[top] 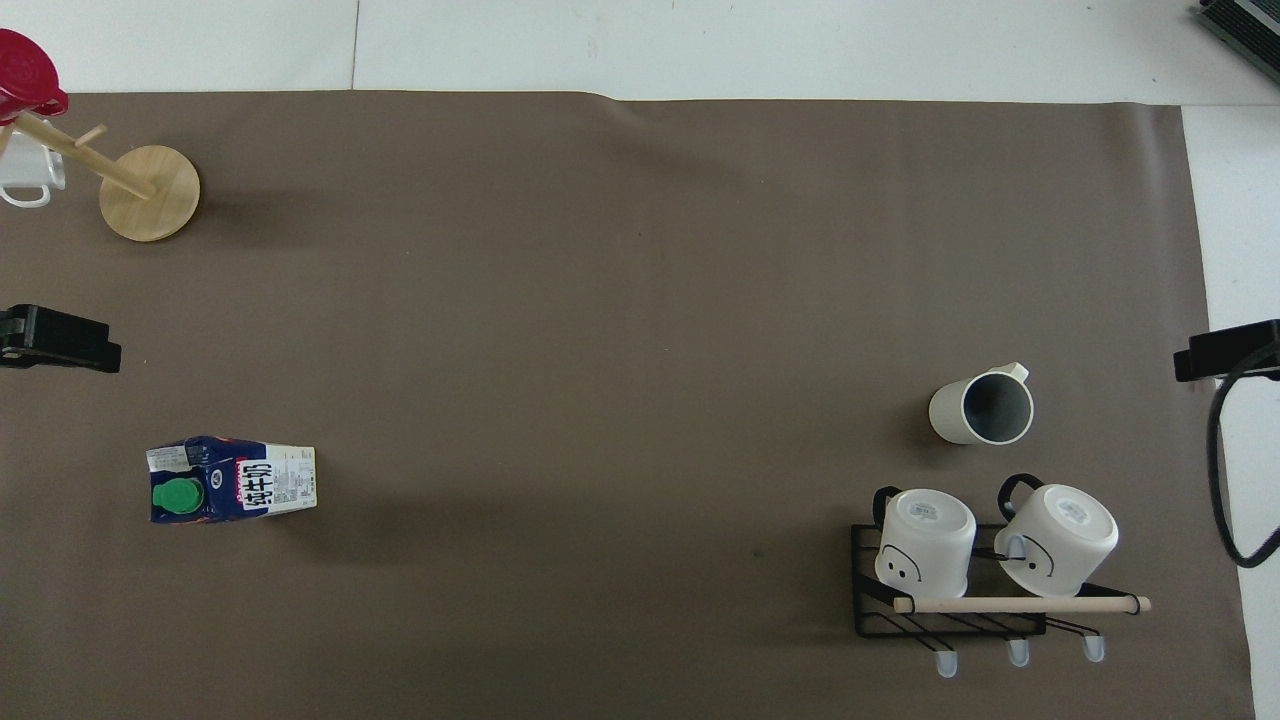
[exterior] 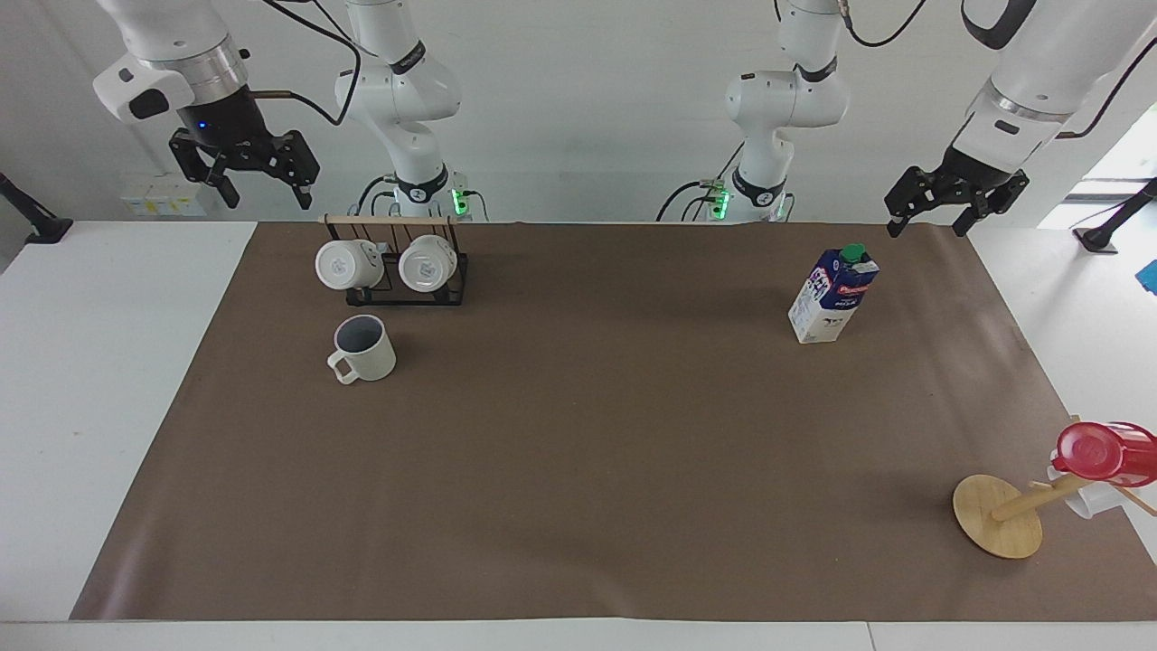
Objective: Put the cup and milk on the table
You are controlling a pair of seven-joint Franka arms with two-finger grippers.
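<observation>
now the cup [exterior: 362, 349] and milk [exterior: 833, 295] stand on the table [exterior: 578, 470]; left gripper [exterior: 956, 201] and right gripper [exterior: 246, 170] hang raised, fingers spread.

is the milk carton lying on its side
No, the milk carton stands upright on the brown sheet, green cap on top.

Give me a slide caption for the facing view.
Cup and milk upright on table, both grippers raised.

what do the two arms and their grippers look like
Both arms are glossy white, rounded-jointed, with black bands, silver wrist rings and black cables. The right gripper and left gripper are black, two-fingered; a blue light shows above the right one. Green lights glow at both bases.
</observation>
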